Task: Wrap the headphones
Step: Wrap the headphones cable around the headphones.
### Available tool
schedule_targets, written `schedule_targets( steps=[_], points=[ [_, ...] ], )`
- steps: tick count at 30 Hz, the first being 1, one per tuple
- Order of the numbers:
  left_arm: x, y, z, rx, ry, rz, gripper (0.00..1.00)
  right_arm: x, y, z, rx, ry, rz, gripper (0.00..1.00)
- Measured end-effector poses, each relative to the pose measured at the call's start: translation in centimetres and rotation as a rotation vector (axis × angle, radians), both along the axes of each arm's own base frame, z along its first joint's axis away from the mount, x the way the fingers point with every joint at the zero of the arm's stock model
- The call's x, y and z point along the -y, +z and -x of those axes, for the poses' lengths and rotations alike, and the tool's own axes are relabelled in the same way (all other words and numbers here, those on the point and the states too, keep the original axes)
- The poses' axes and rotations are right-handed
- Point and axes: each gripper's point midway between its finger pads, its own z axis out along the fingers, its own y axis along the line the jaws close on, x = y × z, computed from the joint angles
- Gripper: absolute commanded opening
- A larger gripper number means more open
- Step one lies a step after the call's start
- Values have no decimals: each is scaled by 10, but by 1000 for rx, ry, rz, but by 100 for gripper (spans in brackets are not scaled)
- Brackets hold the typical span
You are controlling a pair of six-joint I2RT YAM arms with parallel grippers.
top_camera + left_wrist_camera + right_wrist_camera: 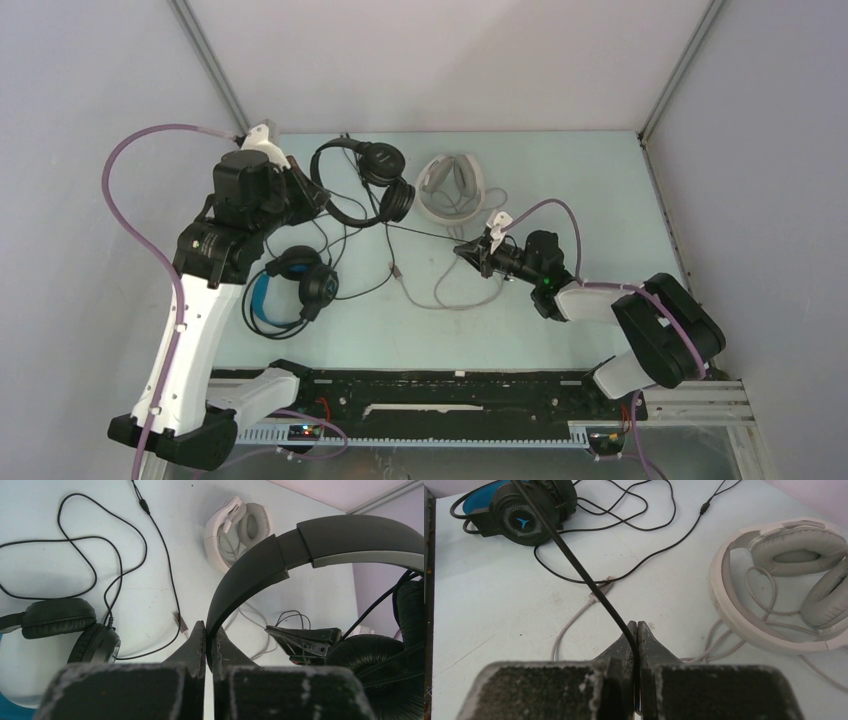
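Headphones wrapping under way, dealing with the all-black pair (382,165) at the far left of the desk (520,330). Clenching the left pincer (206,630) on its headband (280,555), so holding the pair right at that arm, the nearer one. Pinching its thin black cable (574,555) in the clenched right pincer (637,627), nearer mid-desk. Stretching that cable almost straight, left to right, between the two pincers. Judging the coming move as turning on this line: carrying the pinched cable leftward and slightly farther off, toward the headband, for winding round it. Leaving the white-grey pair (450,190) and the blue-banded pair (290,285) lying loose
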Motion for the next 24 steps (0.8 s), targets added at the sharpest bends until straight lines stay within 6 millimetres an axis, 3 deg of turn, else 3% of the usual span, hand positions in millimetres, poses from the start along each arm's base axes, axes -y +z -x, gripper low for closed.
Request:
schedule_targets(
  steps=[12, 20, 24],
  points=[
    [3, -8, 7, 21, -145, -140, 0, 20, 10, -18, -100, -90, -62, 0],
    [27, -25, 18, 50, -355, -203, 0, 16, 47, -26, -219, -103, -55, 0],
    [44, -39, 25, 66, -479, -281, 0, 11, 73, -19, -330, -75, -47, 0]
  ],
)
